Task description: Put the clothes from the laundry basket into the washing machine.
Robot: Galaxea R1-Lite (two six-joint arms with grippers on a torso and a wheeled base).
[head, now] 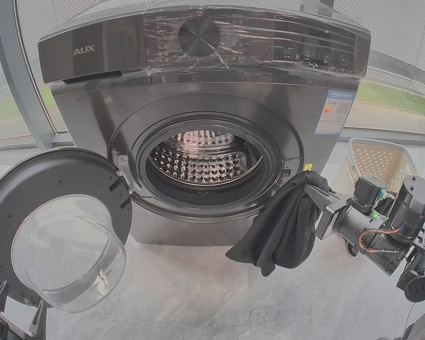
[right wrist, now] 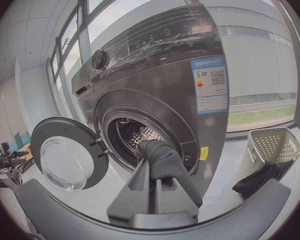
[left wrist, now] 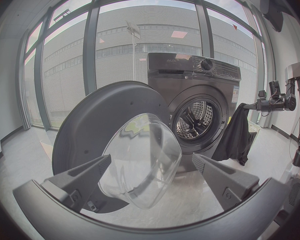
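R gripper (head: 314, 190) clamped on black garment (head: 283, 227); empty drum (head: 203, 161) just ahead, basket (head: 382, 161) beside. L gripper (left wrist: 150, 157) apart. Nothing loaded yet.

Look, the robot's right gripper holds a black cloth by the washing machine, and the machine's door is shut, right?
Not quite. The door is open, swung out to the robot's left, as the head view shows. The right gripper does hold the black cloth by the washing machine.
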